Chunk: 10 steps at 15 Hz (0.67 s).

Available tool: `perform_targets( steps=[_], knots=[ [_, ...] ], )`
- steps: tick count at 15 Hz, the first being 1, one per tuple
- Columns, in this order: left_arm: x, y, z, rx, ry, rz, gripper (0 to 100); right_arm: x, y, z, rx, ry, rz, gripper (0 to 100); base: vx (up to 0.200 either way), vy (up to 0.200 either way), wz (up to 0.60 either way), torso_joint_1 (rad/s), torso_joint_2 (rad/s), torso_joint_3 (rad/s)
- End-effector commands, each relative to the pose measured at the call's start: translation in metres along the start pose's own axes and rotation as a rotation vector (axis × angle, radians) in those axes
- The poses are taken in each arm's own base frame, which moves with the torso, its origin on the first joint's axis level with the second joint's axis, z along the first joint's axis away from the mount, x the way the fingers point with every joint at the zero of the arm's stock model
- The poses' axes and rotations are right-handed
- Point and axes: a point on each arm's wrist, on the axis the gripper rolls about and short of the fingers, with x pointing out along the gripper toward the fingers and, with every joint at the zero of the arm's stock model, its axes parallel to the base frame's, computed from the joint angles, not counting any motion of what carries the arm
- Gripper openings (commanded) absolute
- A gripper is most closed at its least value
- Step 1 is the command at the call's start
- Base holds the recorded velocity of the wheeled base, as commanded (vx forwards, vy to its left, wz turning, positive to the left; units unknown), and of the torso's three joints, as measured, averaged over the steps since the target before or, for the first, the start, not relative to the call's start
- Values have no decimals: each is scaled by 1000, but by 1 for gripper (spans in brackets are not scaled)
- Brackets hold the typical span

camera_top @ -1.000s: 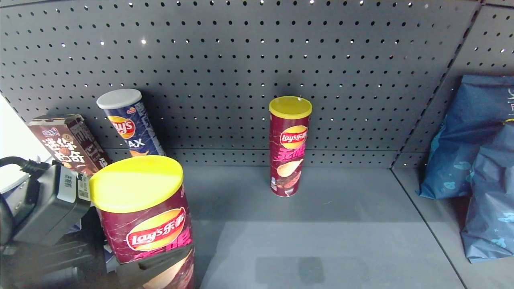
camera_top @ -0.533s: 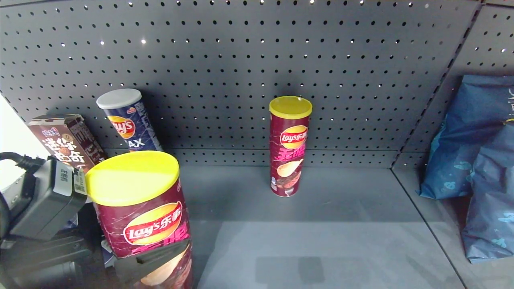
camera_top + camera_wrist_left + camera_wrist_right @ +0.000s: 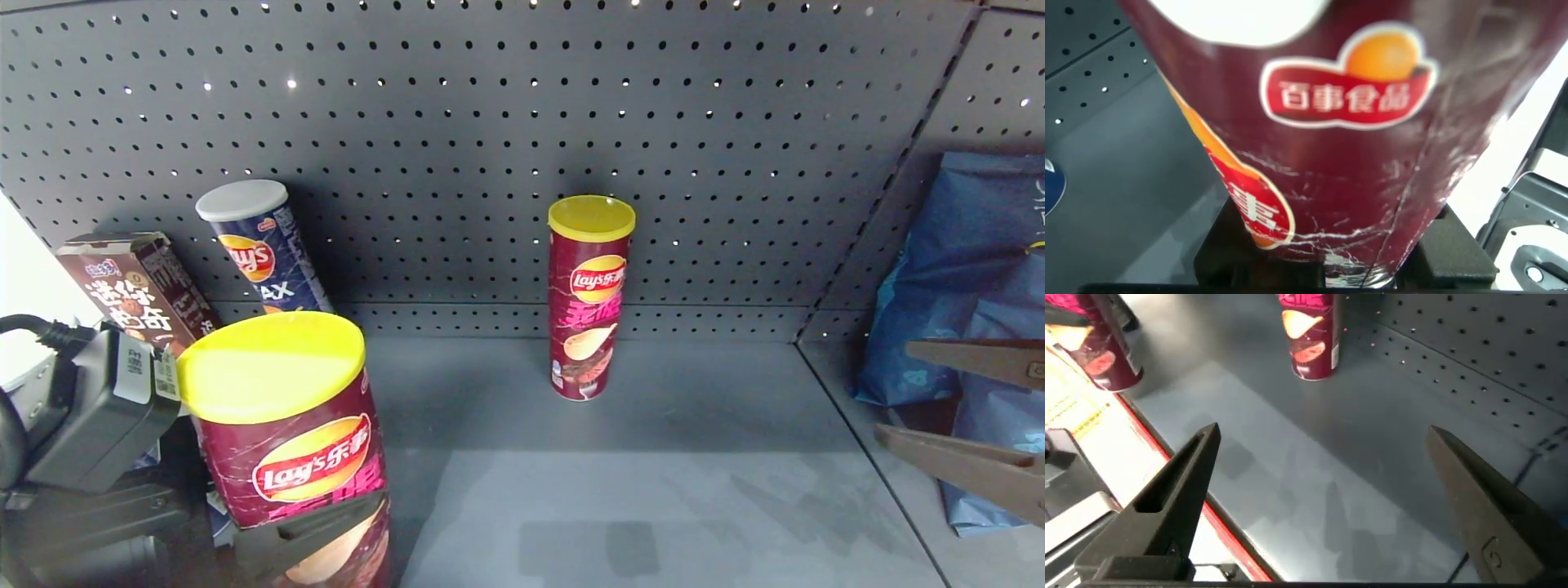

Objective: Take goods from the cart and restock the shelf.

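The near chip can [image 3: 302, 474] is showing a glossy printed wrap and a smooth yellow plastic lid [image 3: 269, 363]. The shelf [image 3: 653, 490] is looking like matt grey metal, the blue bags [image 3: 963, 261] like crinkly plastic.

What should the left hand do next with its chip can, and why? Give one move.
Probably carry the red chip can deeper in, toward the bare shelf floor left of the matching can that stands upright by the pegboard. The left hand is shut on it at the shelf's front left corner, well short of that row.
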Motion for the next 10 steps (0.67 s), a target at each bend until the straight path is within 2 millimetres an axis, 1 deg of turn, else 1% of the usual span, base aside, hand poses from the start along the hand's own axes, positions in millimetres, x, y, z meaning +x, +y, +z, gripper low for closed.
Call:
perform_targets(
  steps=[1,2,4,6,8,10],
  knots=[
    [1,0,0,0,1,-1,0,24,-1,-2,-1,55,-7,100,0,0,0,0,0,0],
    [1,0,0,0,1,-1,0,27,-1,-1,-4,55,-18,100,0,0,0,0,0,0],
    [1,0,0,0,0,-1,0,51,5,1,-11,50,-5,100,0,0,0,0,0,0],
    [1,0,0,0,0,0,0,71,5,1,14,44,-2,100,0,0,0,0,0,0],
    [0,0,0,0,0,2,0,87,4,10,46,32,-21,100,0,0,0,0,0,0],
    [0,0,-1,-3,3,1,0,95,2,13,47,35,-31,100,0,0,0,0,0,0]
  ],
)
